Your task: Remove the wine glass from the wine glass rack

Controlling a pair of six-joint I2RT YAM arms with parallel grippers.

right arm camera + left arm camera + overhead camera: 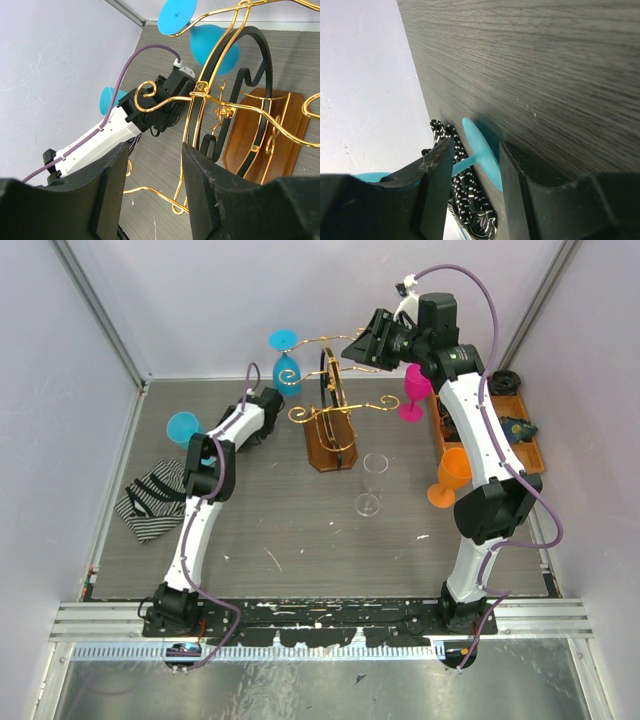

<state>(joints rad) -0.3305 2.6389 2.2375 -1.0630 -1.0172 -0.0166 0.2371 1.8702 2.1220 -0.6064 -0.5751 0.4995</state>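
Note:
The gold wire rack [335, 410] stands mid-table on its brown wooden base [331, 448]; it also shows in the right wrist view [220, 105]. A blue wine glass [287, 368] hangs upside down from its far-left arm, also in the right wrist view [212, 47]. My right gripper [154, 150] is open and empty, above the rack's far side [352, 350], right of that glass. My left gripper [476, 146] is open and lies sideways low over the table. The foot of a second blue glass [482, 155] shows just beyond its fingertips. That glass stands on the table at the left [182, 427].
A pink glass [413, 392] stands right of the rack. A clear glass [372, 482] stands in front of the base, an orange glass [447, 478] by the right arm. An orange-brown tray [523, 455] lies at the right. A striped cloth [150, 500] lies at the left [465, 200].

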